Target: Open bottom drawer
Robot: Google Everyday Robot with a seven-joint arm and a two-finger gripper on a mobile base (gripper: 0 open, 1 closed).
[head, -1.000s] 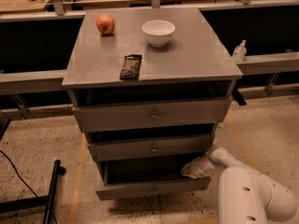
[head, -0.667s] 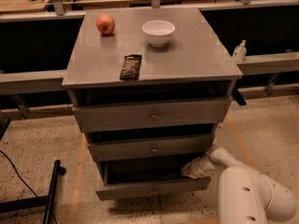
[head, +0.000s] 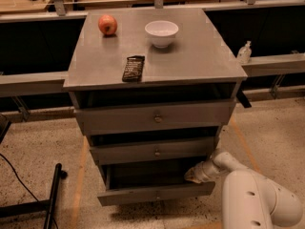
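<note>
The grey cabinet has three drawer fronts. The bottom drawer is the lowest front and stands pulled out, with a dark gap behind it. Its knob shows. My white arm reaches in from the lower right. My gripper is at the right end of the bottom drawer, just above its front edge, inside the opening. The mid-sized drawer and the widest drawer above each show a round knob.
On the cabinet top lie a red apple, a white bowl and a dark snack bar. A sanitiser bottle stands on the rail at right. A black stand leg lies on the speckled floor at left.
</note>
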